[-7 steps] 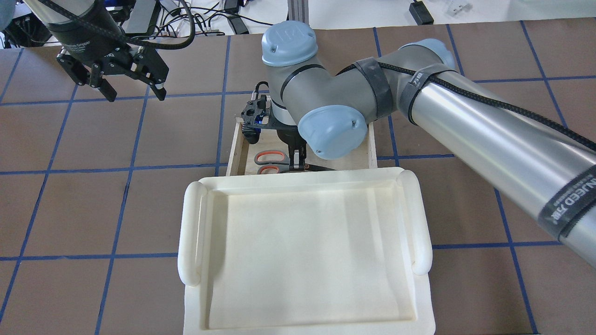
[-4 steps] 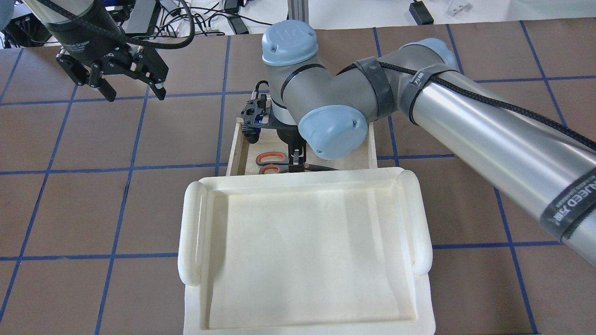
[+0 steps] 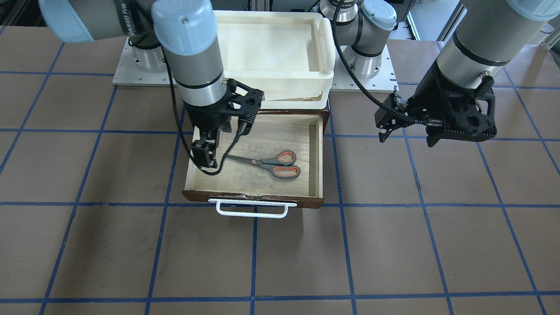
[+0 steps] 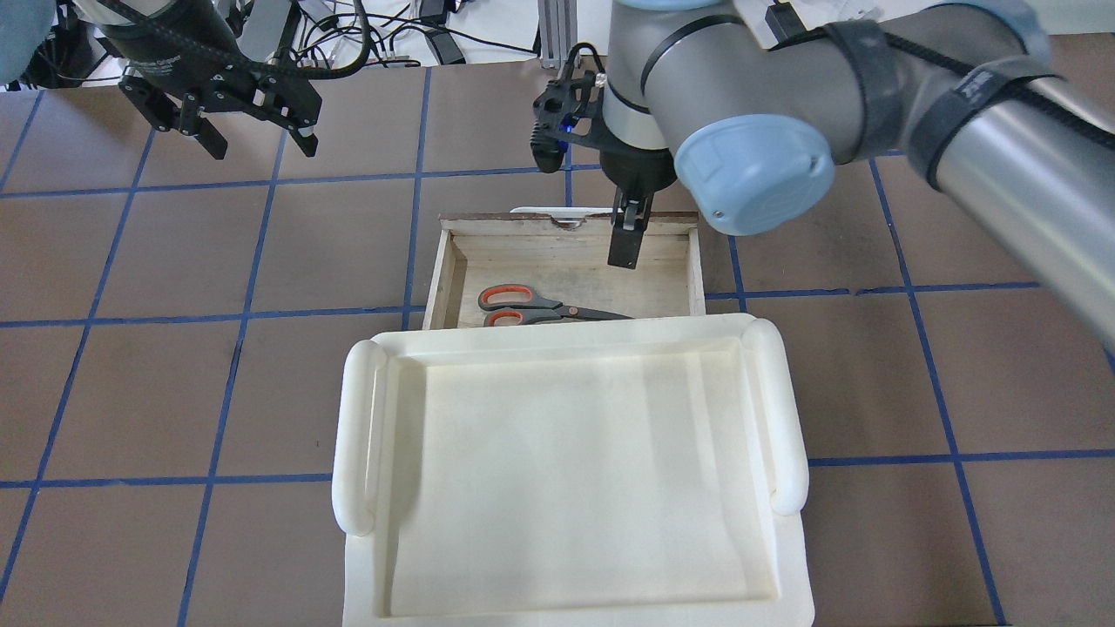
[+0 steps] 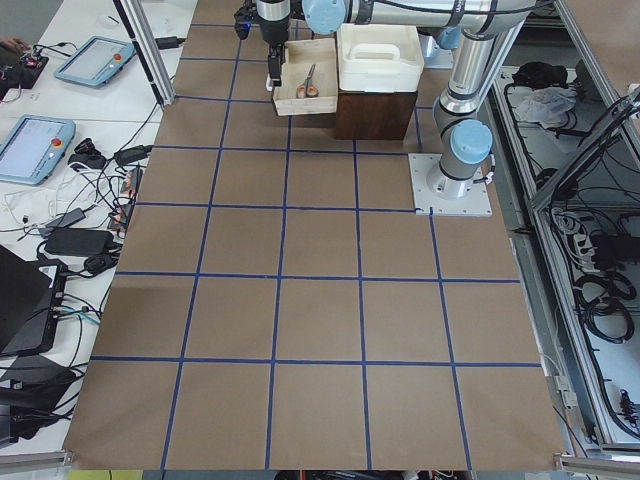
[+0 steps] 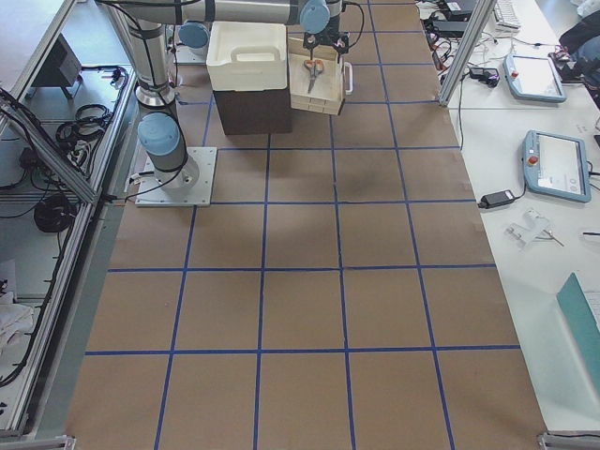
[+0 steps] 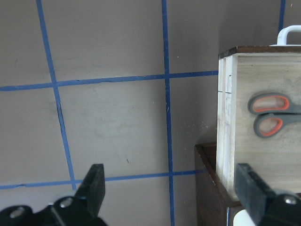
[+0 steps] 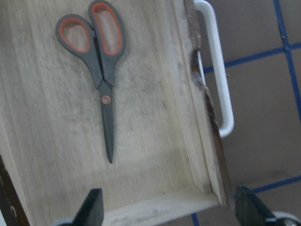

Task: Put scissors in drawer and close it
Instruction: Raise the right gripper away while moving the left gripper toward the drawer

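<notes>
The scissors lie flat on the pale floor of the open drawer, handles toward my left; they also show from overhead and in the right wrist view. The drawer's white bar handle points away from me. My right gripper is open and empty. It hangs above the drawer near its front wall, clear of the scissors, and its fingers are spread wide. My left gripper is open and empty, held high over the bare table to the drawer's left.
A white plastic tray sits on top of the dark brown cabinet that holds the drawer. It overhangs the drawer's rear. Brown table with blue grid lines lies all around.
My right gripper has lifted off the scissors and moved toward the drawer's front, leaving them lying in the drawer. The left gripper has shifted slightly away.
</notes>
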Robot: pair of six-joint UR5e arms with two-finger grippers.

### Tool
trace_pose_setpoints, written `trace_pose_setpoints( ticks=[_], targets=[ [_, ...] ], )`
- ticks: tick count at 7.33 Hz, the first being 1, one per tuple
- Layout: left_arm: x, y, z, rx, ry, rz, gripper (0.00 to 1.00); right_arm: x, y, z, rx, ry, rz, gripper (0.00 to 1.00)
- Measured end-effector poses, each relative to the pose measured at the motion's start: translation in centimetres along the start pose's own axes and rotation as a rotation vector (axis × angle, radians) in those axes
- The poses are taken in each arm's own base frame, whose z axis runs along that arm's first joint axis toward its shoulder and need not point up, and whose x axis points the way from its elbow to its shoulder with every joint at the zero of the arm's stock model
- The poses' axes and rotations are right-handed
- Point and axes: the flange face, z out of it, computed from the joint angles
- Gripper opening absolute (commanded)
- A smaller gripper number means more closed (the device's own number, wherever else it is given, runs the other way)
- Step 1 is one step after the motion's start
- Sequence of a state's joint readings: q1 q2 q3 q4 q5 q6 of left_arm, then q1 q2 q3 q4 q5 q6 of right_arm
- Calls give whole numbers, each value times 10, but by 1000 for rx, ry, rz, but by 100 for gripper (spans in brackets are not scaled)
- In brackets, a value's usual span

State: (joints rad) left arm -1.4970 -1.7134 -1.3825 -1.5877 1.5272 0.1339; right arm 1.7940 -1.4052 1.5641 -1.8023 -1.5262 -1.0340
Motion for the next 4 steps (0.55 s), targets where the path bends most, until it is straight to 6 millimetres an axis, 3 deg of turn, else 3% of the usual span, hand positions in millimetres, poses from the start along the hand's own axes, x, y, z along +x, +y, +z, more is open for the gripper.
trace_pose_setpoints(
  ticks=[2, 4],
  targets=[
    [13, -22, 2, 50, -3, 30, 100, 19, 74, -56, 3, 36, 165, 100],
    [30, -43, 24, 38, 0, 65, 100, 8, 121, -97, -13, 40, 441, 100]
  ],
)
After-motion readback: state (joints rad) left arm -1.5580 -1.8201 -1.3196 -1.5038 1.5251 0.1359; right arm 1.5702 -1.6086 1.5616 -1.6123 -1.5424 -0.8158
